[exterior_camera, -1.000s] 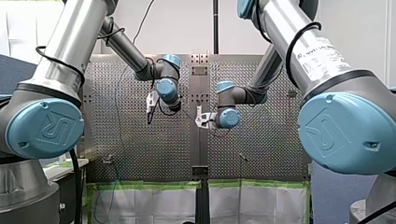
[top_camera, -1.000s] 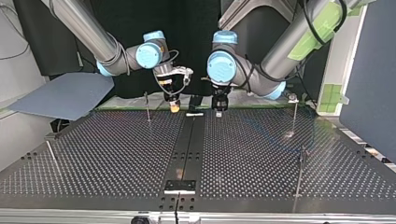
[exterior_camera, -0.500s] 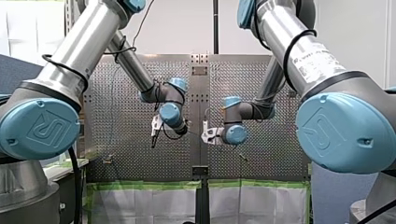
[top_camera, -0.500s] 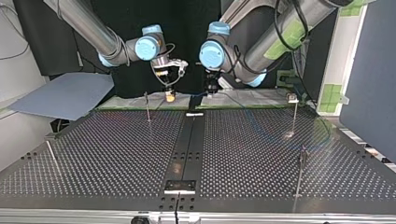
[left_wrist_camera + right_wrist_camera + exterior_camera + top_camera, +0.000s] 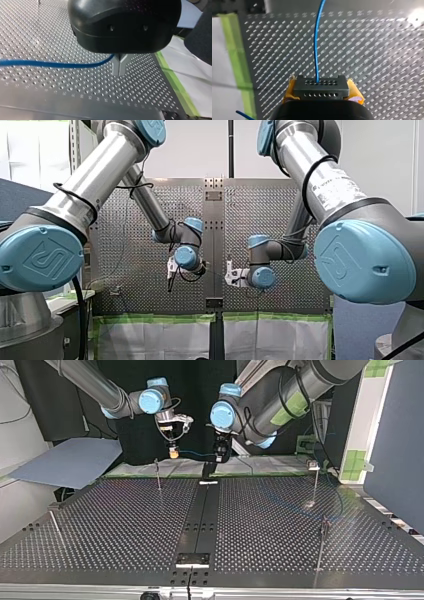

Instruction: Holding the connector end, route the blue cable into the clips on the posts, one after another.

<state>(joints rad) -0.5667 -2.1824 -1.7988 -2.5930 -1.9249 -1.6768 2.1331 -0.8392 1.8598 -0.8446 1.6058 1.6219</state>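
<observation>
Grip first: my right end effector [image 5: 322, 93] is clamped on the black connector [image 5: 321, 86], with yellow pads [image 5: 289, 92] on its flanks. That lets the cable [image 5: 317, 45] leave straight ahead without a kink. My left end effector [image 5: 119, 66] has its metal fingers together on the cable further along. I judge it acts as a guide, keeping the span between the two taut. Both hang above the table [image 5: 125, 525] at the back of the top view, clear of the posts [image 5: 158, 474]. Whether any clip holds cable is too small to tell.
</observation>
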